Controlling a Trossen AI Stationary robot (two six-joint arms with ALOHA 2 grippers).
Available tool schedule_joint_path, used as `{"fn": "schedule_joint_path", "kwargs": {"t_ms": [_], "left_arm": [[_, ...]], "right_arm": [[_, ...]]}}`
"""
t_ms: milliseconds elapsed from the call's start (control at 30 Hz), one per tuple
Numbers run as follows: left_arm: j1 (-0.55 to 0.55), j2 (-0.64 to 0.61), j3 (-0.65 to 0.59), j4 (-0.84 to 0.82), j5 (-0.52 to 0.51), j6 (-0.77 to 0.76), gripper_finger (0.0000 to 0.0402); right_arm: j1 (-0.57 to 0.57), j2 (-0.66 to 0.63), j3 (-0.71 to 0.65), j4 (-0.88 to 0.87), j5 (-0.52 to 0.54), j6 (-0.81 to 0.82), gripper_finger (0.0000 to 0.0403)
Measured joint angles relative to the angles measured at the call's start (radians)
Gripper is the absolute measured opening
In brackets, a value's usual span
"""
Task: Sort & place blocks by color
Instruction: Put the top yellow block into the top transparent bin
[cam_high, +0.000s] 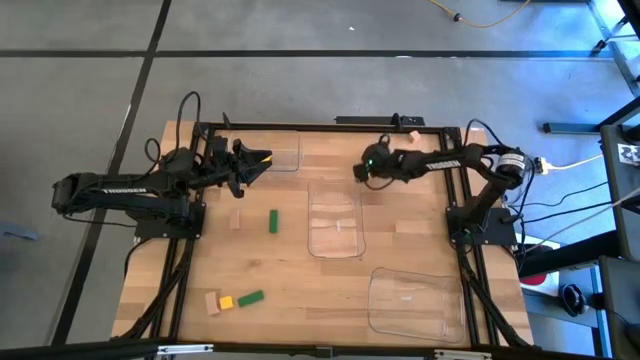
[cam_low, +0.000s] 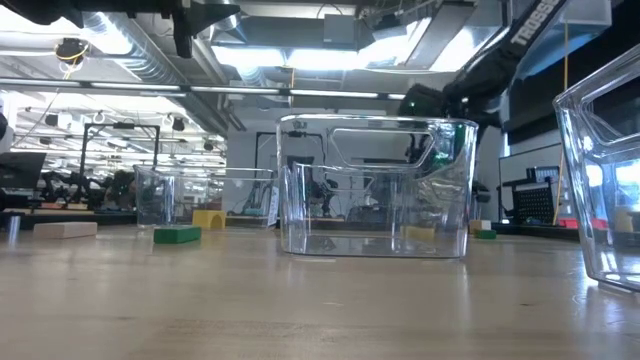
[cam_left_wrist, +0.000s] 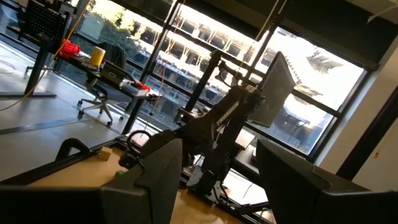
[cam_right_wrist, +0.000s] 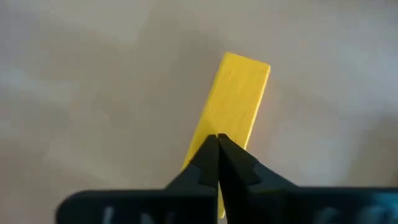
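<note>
In the right wrist view a yellow oblong block (cam_right_wrist: 235, 106) lies flat on the wood table, and my right gripper (cam_right_wrist: 217, 142) is shut with its tips over the block's near end. From above, that gripper (cam_high: 362, 172) is just right of centre, beside the middle tray (cam_high: 335, 215). My left gripper (cam_high: 252, 162) is raised at the far left, open, with nothing between its fingers (cam_left_wrist: 163, 177). Another yellow block (cam_high: 263, 157) shows by its tips. On the table lie a green block (cam_high: 273, 221), a tan block (cam_high: 237, 218), and a tan, yellow and green cluster (cam_high: 228, 301) near left. My right gripper comes slanting down from above, its shut fingertips (cam_right_wrist: 210, 155) in front of the yellow block's near end (cam_right_wrist: 202, 146). They lie along the block, which lies flat on the table. Whether the tips touch the block, I cannot tell.
Three clear trays stand on the table: a small one at the far left (cam_high: 284, 158), the middle one (cam_low: 375, 185), and a large one near right (cam_high: 412, 300). A dark frame (cam_high: 300, 126) runs along the far edge.
</note>
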Motion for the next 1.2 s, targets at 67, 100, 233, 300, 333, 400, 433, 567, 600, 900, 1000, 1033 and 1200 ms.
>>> {"fn": "schedule_joint_path", "kwargs": {"t_ms": [67, 100, 233, 300, 333, 400, 433, 567, 600, 900, 1000, 1033, 1200], "left_arm": [[0.0, 0.0, 0.0, 0.0, 0.001, 0.0, 0.0199], [0.0, 0.0, 0.0, -0.001, 0.001, 0.0, 0.0199], [0.0, 0.0, 0.0, -0.003, 0.001, 0.0, 0.0199], [0.0, 0.0, 0.0, -0.005, 0.001, 0.0, 0.0199], [0.0, 0.0, 0.0, -0.005, 0.001, 0.0, 0.0199], [0.0, 0.0, 0.0, -0.005, 0.001, 0.0, 0.0199], [0.0, 0.0, 0.0, -0.005, 0.001, 0.0, 0.0199], [0.0, 0.0, 0.0, -0.006, 0.001, 0.0, 0.0199], [0.0, 0.0, 0.0, -0.006, 0.001, 0.0, 0.0199], [0.0, 0.0, 0.0, -0.006, 0.001, 0.0, 0.0199], [0.0, 0.0, 0.0, -0.006, -0.005, -0.001, 0.0199], [0.0, 0.0, 0.0, -0.006, -0.011, 0.0, 0.0199], [0.0, 0.0, 0.0, -0.006, -0.035, -0.001, 0.0199]], "right_arm": [[0.048, -0.023, 0.0, -0.076, -0.004, -0.004, 0.0], [0.069, -0.039, 0.0, -0.121, -0.014, -0.003, 0.0], [0.119, -0.128, -0.01, -0.291, -0.05, -0.002, 0.0], [0.123, -0.177, -0.016, -0.357, -0.068, 0.002, 0.0], [0.123, -0.203, -0.018, -0.371, -0.073, 0.003, 0.0], [0.118, -0.266, -0.013, -0.366, -0.105, 0.011, 0.0], [0.113, -0.297, -0.012, -0.37, -0.127, 0.03, 0.0], [0.109, -0.404, -0.012, -0.414, -0.218, 0.135, 0.0011], [0.109, -0.423, -0.011, -0.431, -0.232, 0.159, 0.0015], [0.088, -0.463, -0.032, -0.564, -0.259, 0.238, 0.0116], [0.076, -0.448, -0.071, -0.458, -0.256, 0.25, 0.0179], [0.072, -0.439, -0.084, -0.42, -0.254, 0.263, 0.02], [0.05, -0.368, -0.109, -0.361, -0.195, 0.274, 0.0273]]}}
